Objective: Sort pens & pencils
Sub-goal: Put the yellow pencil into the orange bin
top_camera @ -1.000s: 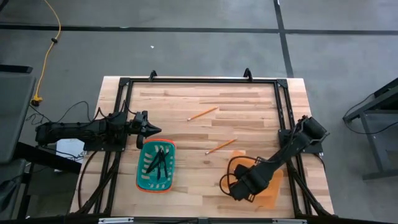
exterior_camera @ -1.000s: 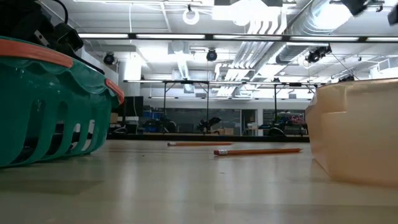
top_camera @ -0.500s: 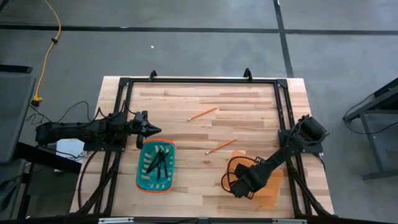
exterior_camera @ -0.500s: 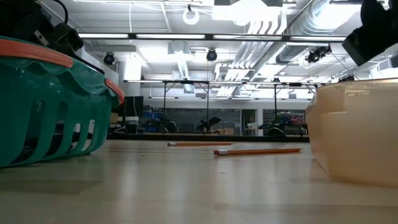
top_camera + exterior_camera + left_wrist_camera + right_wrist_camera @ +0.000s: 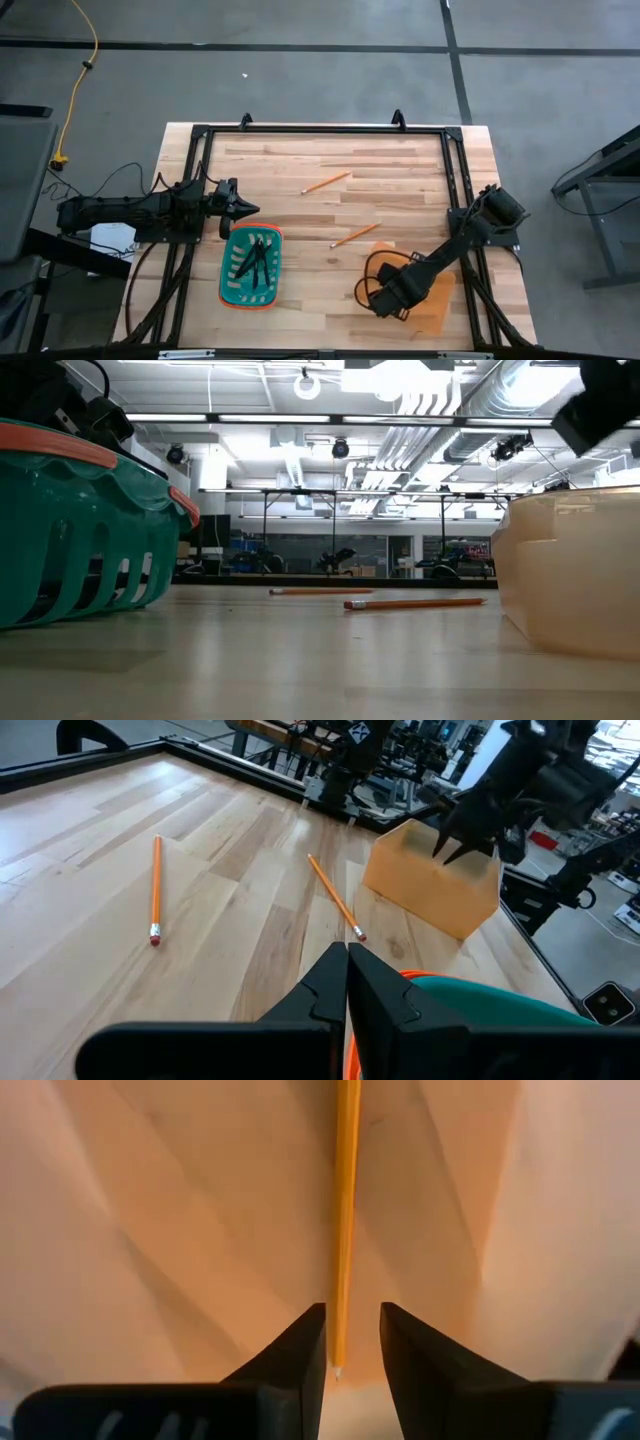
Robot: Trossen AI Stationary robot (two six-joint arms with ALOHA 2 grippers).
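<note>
Three dark pens lie inside the teal basket. Two orange-yellow pencils lie flat on the wood; the left wrist view shows them too. A third pencil lies on the floor of the orange bin. My right gripper is open and hangs over that bin, a finger on either side of the pencil's end without touching it. My left gripper is shut and waits just beyond the basket's far rim.
The teal basket stands toward the near left, the orange bin toward the near right. A black metal frame borders the tabletop. Bare wood lies between the two containers and around the loose pencils.
My right gripper has come down a little over the orange bin, showing larger in the low view's upper right. The pencils on the table, the basket and my left arm have stayed where they were.
</note>
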